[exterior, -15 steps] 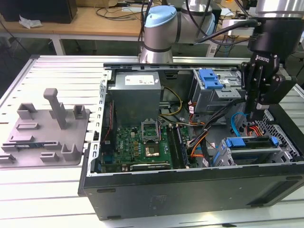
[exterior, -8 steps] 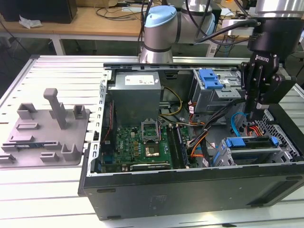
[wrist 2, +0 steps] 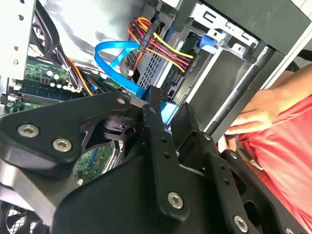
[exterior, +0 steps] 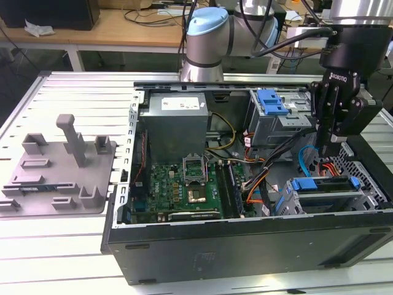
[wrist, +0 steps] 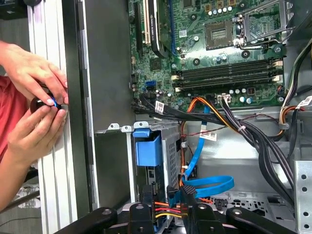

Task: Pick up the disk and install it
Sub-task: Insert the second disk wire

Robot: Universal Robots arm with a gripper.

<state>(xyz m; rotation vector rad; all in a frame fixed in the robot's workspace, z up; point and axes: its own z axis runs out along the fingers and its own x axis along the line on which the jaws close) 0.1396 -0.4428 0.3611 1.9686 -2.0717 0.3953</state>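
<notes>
Noted grey fixture tray on bench, well away from hand toward the exterior view's left; motherboard nearer, inside open case. Hand poised with fingers apart, gripping nothing. Disk seated in grey drive cage just below hand, blue carrier end showing.

**Disk seated in the lower drive cage**

The disk is seen lying flat inside the grey metal drive cage at the corner of the computer case on the exterior view's right. Its blue plastic carrier bracket is shown at the cage's open end. The metal body is mostly hidden by the cage walls.
</notes>
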